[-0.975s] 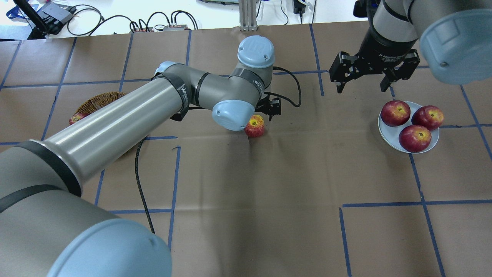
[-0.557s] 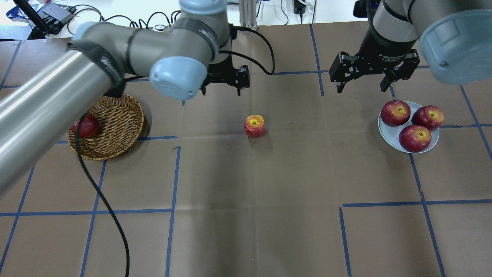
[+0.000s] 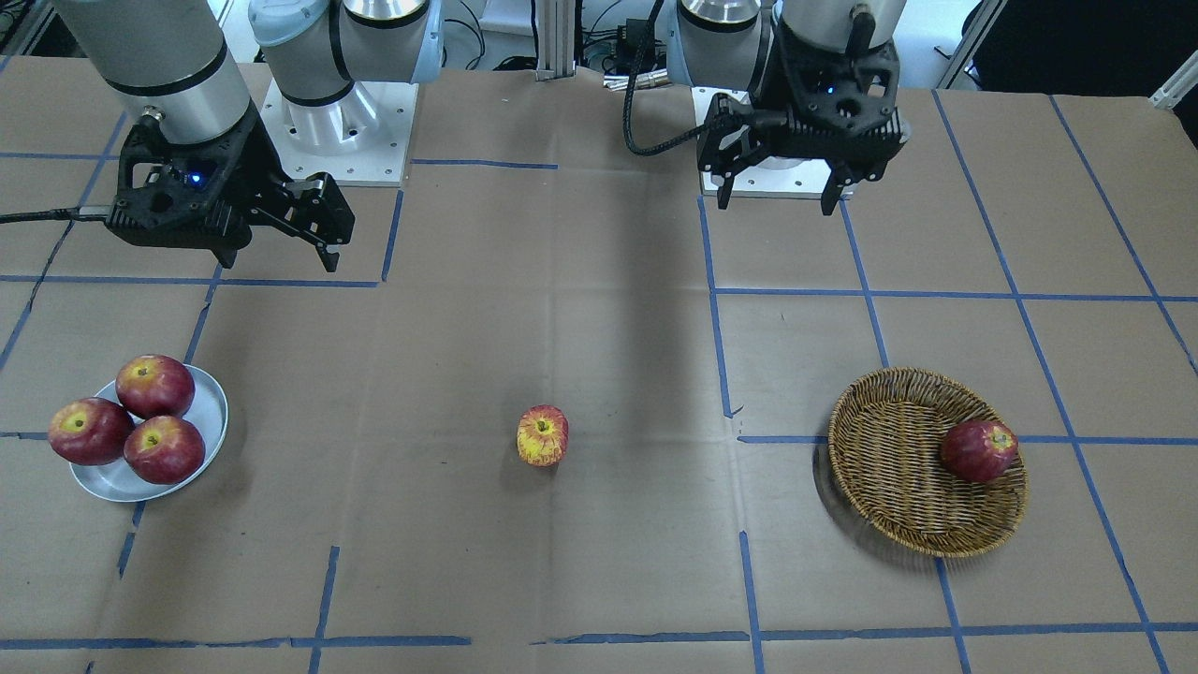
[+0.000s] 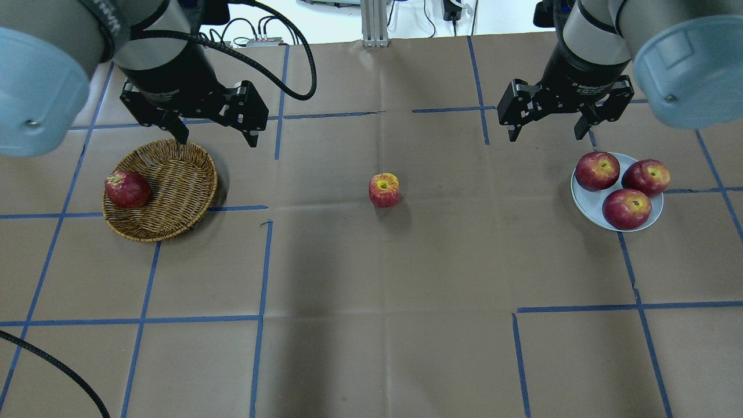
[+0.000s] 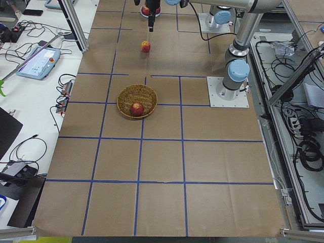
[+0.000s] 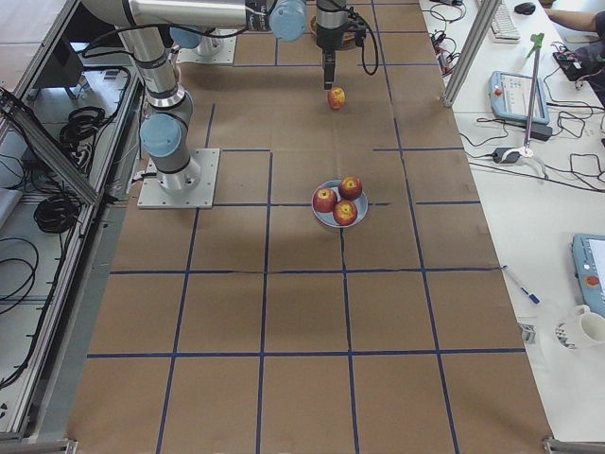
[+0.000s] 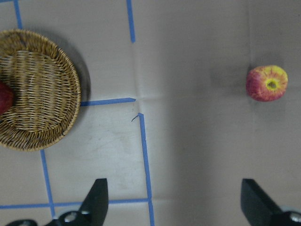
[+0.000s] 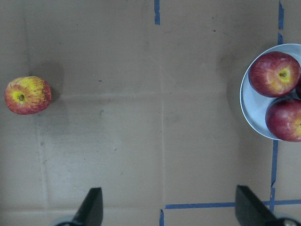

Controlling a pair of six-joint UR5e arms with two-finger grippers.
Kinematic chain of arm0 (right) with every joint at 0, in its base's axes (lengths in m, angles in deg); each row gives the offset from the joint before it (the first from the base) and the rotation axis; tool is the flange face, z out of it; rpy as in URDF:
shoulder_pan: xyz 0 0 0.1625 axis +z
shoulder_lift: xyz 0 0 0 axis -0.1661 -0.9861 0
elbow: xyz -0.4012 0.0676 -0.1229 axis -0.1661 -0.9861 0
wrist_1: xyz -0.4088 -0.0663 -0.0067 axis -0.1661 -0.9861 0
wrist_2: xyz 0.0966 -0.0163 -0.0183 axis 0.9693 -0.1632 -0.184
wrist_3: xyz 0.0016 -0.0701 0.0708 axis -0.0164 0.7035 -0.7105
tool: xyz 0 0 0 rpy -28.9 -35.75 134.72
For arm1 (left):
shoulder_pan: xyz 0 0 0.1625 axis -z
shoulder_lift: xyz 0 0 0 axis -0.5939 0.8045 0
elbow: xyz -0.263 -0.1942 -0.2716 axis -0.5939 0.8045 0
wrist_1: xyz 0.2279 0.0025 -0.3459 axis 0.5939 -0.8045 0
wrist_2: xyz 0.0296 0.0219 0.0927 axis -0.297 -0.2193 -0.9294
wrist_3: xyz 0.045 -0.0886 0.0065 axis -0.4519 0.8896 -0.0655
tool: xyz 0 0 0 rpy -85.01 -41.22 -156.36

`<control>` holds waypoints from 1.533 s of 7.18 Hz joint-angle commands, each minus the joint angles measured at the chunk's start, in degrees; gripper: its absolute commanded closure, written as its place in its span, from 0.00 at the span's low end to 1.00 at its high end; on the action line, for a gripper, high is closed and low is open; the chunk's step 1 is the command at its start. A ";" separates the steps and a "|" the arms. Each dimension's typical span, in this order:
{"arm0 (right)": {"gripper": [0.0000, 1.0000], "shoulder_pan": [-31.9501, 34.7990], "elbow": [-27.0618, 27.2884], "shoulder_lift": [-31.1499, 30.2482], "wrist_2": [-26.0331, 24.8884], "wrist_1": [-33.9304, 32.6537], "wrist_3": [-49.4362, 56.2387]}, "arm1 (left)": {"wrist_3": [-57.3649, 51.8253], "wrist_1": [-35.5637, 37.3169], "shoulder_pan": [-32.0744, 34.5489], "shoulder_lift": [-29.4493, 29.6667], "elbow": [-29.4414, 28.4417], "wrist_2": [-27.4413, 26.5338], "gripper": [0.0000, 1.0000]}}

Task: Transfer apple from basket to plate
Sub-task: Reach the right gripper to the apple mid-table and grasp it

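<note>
The yellow-red streaked apple (image 4: pixel 383 190) stands alone on the brown paper at the table's middle, also in the front view (image 3: pixel 542 435) and both wrist views (image 7: pixel 266 83) (image 8: pixel 27 95). The wicker basket (image 4: pixel 180 180) at the left holds one dark red apple (image 4: pixel 127 189). The grey-white plate (image 4: pixel 586 200) at the right holds three dark red apples. My left gripper (image 4: pixel 218 141) is open and empty high above the table, between the basket and the streaked apple. My right gripper (image 4: pixel 545 136) is open and empty, just beyond the plate.
Blue tape lines cross the brown paper. A black cable (image 4: pixel 290 69) loops from the left wrist. Both arm bases (image 3: pixel 328 122) stand at the robot's edge of the table. Cables and gear lie beyond the far edge.
My left arm has swung away from the streaked apple to the left, ending high up, short of the basket. The streaked apple stayed on the table. The right arm has not moved.
</note>
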 commanded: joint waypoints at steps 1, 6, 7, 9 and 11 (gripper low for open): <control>0.00 0.24 -0.15 0.07 -0.32 -0.90 0.10 | -1.01 -0.50 -2.78 -0.42 0.76 0.31 0.01; 0.00 16.82 -7.43 12.78 -0.85 -8.09 -17.35 | -0.93 -0.76 -3.41 -0.94 0.94 -0.12 0.01; 0.00 19.03 -8.05 15.07 -1.98 -9.68 -20.00 | -1.01 -0.93 -3.32 -1.03 0.94 -0.12 0.01; 0.00 22.38 -7.88 19.29 -2.17 -15.29 -26.07 | -0.93 -1.81 -3.32 -1.38 0.94 -0.21 0.01; 0.01 23.36 -4.83 22.99 -2.26 -19.60 -25.83 | -0.93 -1.90 -3.41 -1.64 0.94 -0.21 0.01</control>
